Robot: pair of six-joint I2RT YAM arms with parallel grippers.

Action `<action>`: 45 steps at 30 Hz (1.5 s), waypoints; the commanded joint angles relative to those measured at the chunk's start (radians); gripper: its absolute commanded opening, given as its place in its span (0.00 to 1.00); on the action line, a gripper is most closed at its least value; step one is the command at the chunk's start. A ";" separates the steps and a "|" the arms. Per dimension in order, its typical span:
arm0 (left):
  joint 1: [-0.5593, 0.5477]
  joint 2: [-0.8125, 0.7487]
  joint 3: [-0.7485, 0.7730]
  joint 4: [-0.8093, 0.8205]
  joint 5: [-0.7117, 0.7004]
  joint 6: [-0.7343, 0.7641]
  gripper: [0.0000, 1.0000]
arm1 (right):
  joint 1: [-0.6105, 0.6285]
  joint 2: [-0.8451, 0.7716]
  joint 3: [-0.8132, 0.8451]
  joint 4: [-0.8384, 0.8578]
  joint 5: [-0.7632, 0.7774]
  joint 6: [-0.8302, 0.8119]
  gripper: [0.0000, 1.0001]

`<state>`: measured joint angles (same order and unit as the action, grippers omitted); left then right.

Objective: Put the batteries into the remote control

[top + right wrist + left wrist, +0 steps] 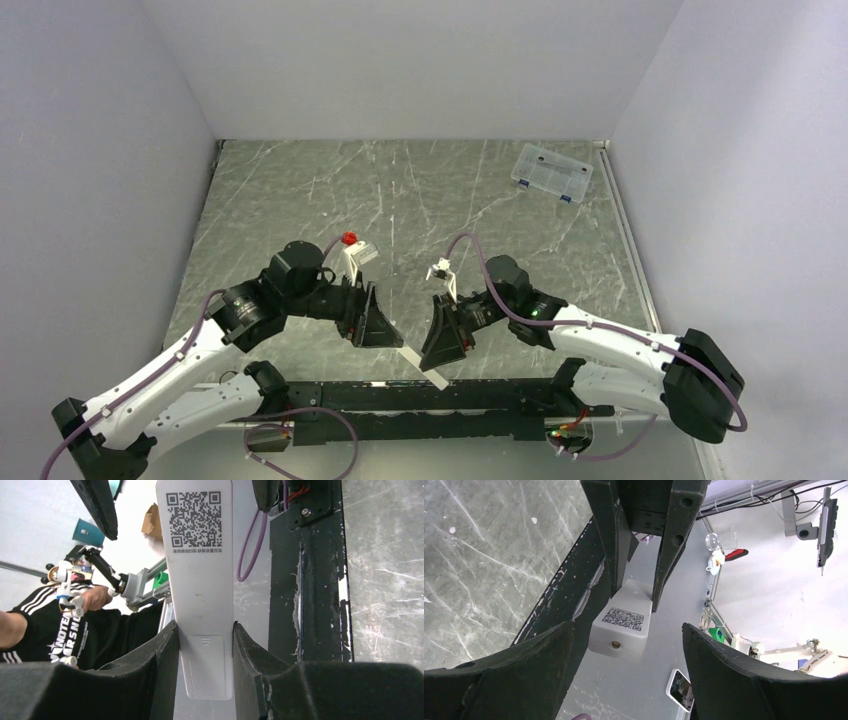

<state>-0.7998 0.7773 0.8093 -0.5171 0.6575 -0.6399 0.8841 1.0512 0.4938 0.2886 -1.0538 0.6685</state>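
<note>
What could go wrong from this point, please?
The remote is held in mid-air only by the right gripper; a nudge from the open left gripper could twist or drop it. The right fingers also flank the battery cover, possibly blocking it.

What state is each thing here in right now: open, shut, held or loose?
Slim white plastic remote control: held in the air, battery cover looks on.
Right gripper: shut on the remote control.
Left gripper: open, jaws either side of the remote's end, not touching.
Clear plastic compartment box: lying flat, looks closed.
</note>
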 commanded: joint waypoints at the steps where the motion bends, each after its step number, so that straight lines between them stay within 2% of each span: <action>1: 0.004 0.010 0.001 0.066 0.082 0.022 0.83 | -0.004 0.013 -0.001 0.178 -0.066 0.071 0.00; 10: 0.004 0.007 -0.010 0.084 0.119 0.016 0.69 | -0.004 0.031 0.000 0.167 -0.068 0.056 0.00; 12: 0.004 0.008 -0.012 0.088 0.124 0.015 0.62 | -0.004 0.032 -0.006 0.178 -0.067 0.061 0.00; 16: 0.004 0.013 -0.015 0.090 0.123 0.014 0.38 | -0.004 0.032 -0.008 0.172 -0.063 0.057 0.00; 20: 0.004 0.015 -0.020 0.091 0.114 0.010 0.01 | -0.004 0.017 -0.011 0.156 -0.055 0.049 0.00; 24: 0.004 0.007 -0.026 0.097 0.101 0.002 0.00 | -0.004 0.002 -0.002 0.106 -0.042 0.023 0.00; 25: 0.004 0.005 -0.027 0.097 0.094 -0.001 0.00 | -0.004 -0.005 0.006 0.079 -0.027 0.008 0.03; 27: 0.004 0.004 -0.030 0.097 0.080 -0.006 0.00 | -0.004 -0.021 0.030 -0.011 0.012 -0.035 0.13; 29: 0.005 0.002 -0.035 0.092 0.063 -0.011 0.00 | -0.004 -0.047 0.056 -0.099 0.050 -0.073 0.31; 31: 0.006 0.002 -0.041 0.092 0.051 -0.017 0.00 | -0.004 -0.078 0.094 -0.234 0.124 -0.131 0.45; 34: 0.009 0.011 -0.052 0.105 0.044 -0.033 0.00 | -0.004 -0.125 0.145 -0.391 0.212 -0.208 0.55; 39: 0.023 0.051 -0.064 0.133 0.041 -0.067 0.00 | -0.004 -0.171 0.213 -0.582 0.358 -0.280 0.56; 45: 0.070 0.106 -0.071 0.138 0.016 -0.140 0.00 | -0.001 -0.211 0.243 -0.695 0.495 -0.313 0.56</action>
<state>-0.7643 0.8604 0.7361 -0.4309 0.6899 -0.7132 0.8841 0.8719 0.6914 -0.2787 -0.6971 0.4129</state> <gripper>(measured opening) 0.424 0.558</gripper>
